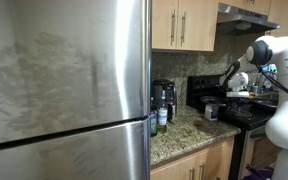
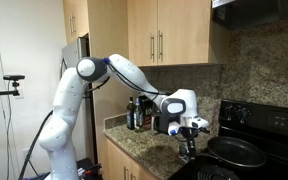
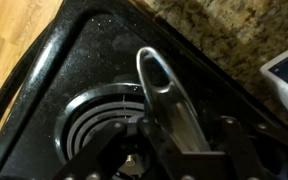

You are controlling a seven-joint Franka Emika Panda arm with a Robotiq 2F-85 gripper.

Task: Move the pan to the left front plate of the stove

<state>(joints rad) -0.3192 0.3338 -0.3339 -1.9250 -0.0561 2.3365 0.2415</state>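
Observation:
The pan [image 2: 236, 152] is dark and round and sits on the black stove [image 2: 269, 125], with its shiny metal handle [image 3: 164, 85] pointing toward the counter. My gripper [image 2: 189, 148] hangs over the handle's end. In the wrist view the handle runs between my gripper's [image 3: 179, 135] two fingers; one finger is against it and a dark gap shows at the other, so the jaws look open around it. A coil burner [image 3: 89, 120] lies under the handle. The stove's back panel also shows in an exterior view [image 1: 206, 88].
A granite counter [image 2: 144, 148] borders the stove, with a black coffee maker [image 1: 163, 100] and bottles [image 2: 134, 115] at its back. A large steel fridge [image 1: 64, 80] stands beside it. Wooden cabinets [image 2: 164, 35] hang above. A white object [image 3: 287, 65] lies on the counter.

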